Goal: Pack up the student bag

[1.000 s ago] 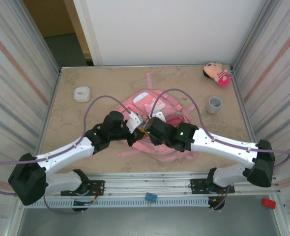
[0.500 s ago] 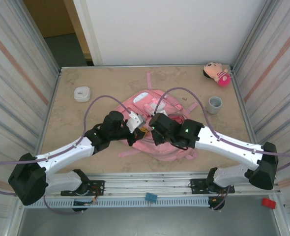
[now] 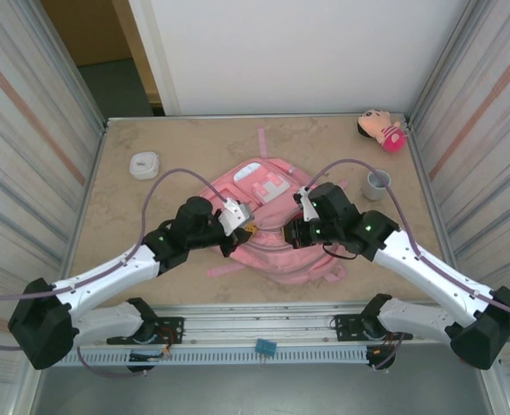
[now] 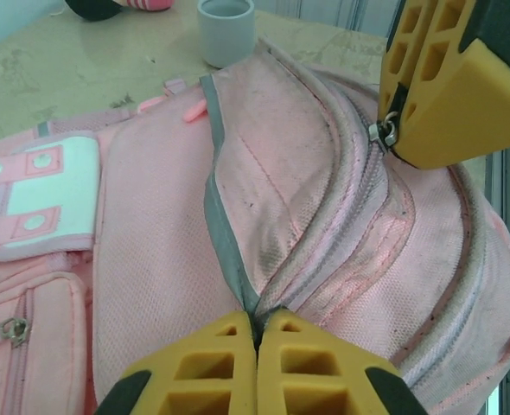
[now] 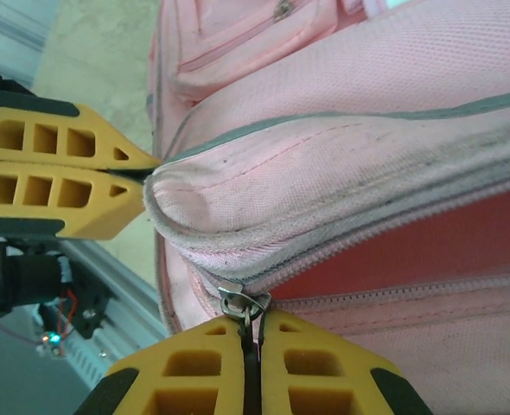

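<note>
**A:** When you look down from the top camera, where does the student bag (image 3: 270, 249) lie?

**B:** It lies flat in the middle of the table (image 3: 151, 130), front pockets up. The left gripper (image 3: 243, 228) meets it from the left side and the right gripper (image 3: 295, 233) from the right. A plush doll (image 3: 380, 128) sits in the far right corner, a grey cup (image 3: 377, 183) is near the bag's right side, and a white box (image 3: 144, 164) is well apart on the left.

**A:** And from the left wrist?

**B:** The left gripper (image 4: 257, 333) is closed tight, its yellow tips pinching the grey trim (image 4: 223, 233) at the edge of the bag's (image 4: 160, 259) flap. The pink fabric rises from that pinch towards the cup (image 4: 226, 30). At upper right, the right gripper (image 4: 392, 134) has the metal zipper pull (image 4: 381, 131) between its tips.

**A:** Does the right wrist agree?

**B:** Yes. The right gripper (image 5: 251, 333) is clamped with its tips all but touching and the zipper pull (image 5: 240, 301) caught between them, at the end of a zip that gapes red to the right. The bag (image 5: 367, 104) spreads above the fingers. The left gripper (image 5: 141, 177) is at the left, nipping the folded corner of the flap.
</note>
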Controlling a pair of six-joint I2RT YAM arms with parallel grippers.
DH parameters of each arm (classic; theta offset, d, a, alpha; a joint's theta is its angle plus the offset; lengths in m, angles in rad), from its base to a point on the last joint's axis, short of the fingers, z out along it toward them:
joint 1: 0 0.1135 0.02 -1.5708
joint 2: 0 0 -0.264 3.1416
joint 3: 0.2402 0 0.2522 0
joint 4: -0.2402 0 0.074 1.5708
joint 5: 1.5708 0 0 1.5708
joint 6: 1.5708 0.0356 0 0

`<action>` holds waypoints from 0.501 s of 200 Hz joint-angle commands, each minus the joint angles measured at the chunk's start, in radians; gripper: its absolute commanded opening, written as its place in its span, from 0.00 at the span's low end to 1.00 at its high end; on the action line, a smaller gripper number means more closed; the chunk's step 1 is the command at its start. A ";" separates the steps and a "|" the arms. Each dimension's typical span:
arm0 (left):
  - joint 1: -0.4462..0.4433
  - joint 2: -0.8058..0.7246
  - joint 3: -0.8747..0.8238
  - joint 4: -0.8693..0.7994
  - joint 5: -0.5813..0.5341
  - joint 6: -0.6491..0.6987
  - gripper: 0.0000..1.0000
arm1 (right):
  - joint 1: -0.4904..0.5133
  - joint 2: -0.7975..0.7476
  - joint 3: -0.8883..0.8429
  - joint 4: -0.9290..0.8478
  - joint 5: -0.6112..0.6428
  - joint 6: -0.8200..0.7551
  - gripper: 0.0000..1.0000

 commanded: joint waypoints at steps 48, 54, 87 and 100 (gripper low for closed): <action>-0.079 -0.029 0.018 -0.066 0.026 0.187 0.56 | -0.017 0.001 -0.034 0.061 -0.165 0.016 0.00; -0.099 -0.016 0.029 -0.060 0.005 0.201 0.58 | -0.015 0.005 -0.034 0.067 -0.172 0.018 0.00; -0.114 0.104 0.101 -0.095 -0.052 0.234 0.52 | -0.004 0.015 -0.038 0.106 -0.248 0.013 0.00; -0.115 0.149 0.126 -0.122 -0.067 0.246 0.41 | -0.006 0.013 -0.037 0.102 -0.260 0.004 0.00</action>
